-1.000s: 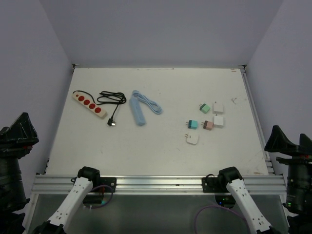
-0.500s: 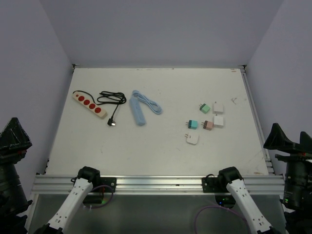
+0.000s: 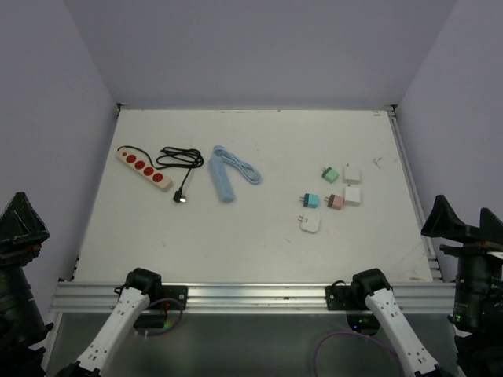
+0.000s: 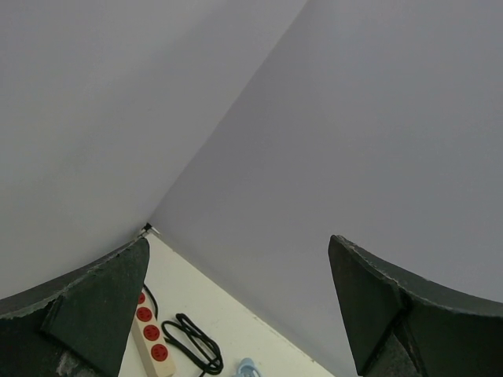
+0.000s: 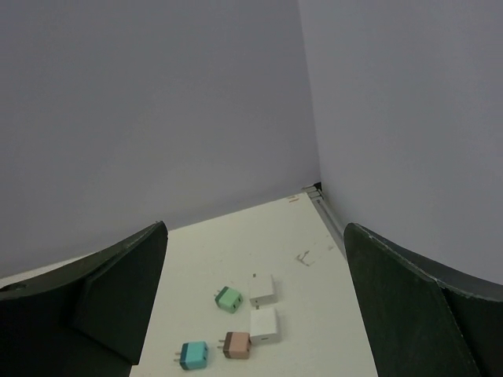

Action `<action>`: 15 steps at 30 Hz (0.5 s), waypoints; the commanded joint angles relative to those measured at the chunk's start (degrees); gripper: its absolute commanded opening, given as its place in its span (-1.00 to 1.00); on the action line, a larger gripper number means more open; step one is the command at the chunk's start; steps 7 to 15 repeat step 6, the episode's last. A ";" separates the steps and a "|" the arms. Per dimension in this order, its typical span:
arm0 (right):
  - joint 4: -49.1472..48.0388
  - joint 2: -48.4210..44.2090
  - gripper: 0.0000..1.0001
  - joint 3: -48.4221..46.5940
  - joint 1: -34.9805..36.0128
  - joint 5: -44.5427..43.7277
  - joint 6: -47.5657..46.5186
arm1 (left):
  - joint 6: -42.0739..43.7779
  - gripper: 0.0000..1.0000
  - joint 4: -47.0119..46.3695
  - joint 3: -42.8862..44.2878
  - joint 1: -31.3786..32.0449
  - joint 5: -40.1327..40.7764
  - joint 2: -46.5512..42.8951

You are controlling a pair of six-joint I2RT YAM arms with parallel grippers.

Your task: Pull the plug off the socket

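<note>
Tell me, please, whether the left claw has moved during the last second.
Yes. The left claw has slid outward and down in the overhead view, away from the table's left edge.

- Top view: high behind the arm bases, looking down on the whole desk (image 3: 259,243).
- Left wrist view: far back, tilted up toward the far-left corner; shares the red power strip (image 4: 150,341).
- Right wrist view: equally far, facing the far-right corner; shares, it seems, most small adapters (image 5: 265,324).
</note>
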State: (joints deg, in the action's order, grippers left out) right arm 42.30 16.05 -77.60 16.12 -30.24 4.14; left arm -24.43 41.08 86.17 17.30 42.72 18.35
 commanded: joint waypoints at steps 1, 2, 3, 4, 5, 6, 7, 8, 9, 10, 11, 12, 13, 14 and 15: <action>-2.93 0.03 0.98 0.17 0.23 1.15 -1.59 | 0.52 0.99 -3.20 -0.65 0.37 0.96 -0.24; -2.93 -0.14 0.98 0.26 0.23 1.23 -1.59 | 0.52 0.99 -3.29 -1.00 0.37 0.88 -0.24; -2.93 -0.15 0.98 0.43 0.23 1.50 -1.77 | 0.43 0.99 -3.29 -1.18 0.37 0.61 -0.16; -2.93 -0.23 0.98 0.52 0.23 1.41 -1.59 | 0.34 0.99 -3.29 -1.27 0.37 0.35 -0.16; -2.67 -0.32 0.98 0.61 0.23 1.50 -1.51 | 0.26 0.99 -3.20 -1.62 0.37 0.26 -0.07; -2.58 -0.58 0.98 0.96 0.23 1.41 -1.33 | -0.01 0.99 -3.20 -1.79 0.45 0.09 -0.15; -2.58 -0.58 0.98 0.96 0.23 1.41 -1.33 | -0.01 0.99 -3.20 -1.79 0.45 0.09 -0.15; -2.58 -0.58 0.98 0.96 0.23 1.41 -1.33 | -0.01 0.99 -3.20 -1.79 0.45 0.09 -0.15; -2.58 -0.58 0.98 0.96 0.23 1.41 -1.33 | -0.01 0.99 -3.20 -1.79 0.45 0.09 -0.15; -2.58 -0.58 0.98 0.96 0.23 1.41 -1.33 | -0.01 0.99 -3.20 -1.79 0.45 0.09 -0.15; -2.58 -0.58 0.98 0.96 0.23 1.41 -1.33 | -0.01 0.99 -3.20 -1.79 0.45 0.09 -0.15; -2.58 -0.58 0.98 0.96 0.23 1.41 -1.33 | -0.01 0.99 -3.20 -1.79 0.45 0.09 -0.15; -2.58 -0.58 0.98 0.96 0.23 1.41 -1.33 | -0.01 0.99 -3.20 -1.79 0.45 0.09 -0.15; -2.58 -0.58 0.98 0.96 0.23 1.41 -1.33 | -0.01 0.99 -3.20 -1.79 0.45 0.09 -0.15; -2.58 -0.58 0.98 0.96 0.23 1.41 -1.33 | -0.01 0.99 -3.20 -1.79 0.45 0.09 -0.15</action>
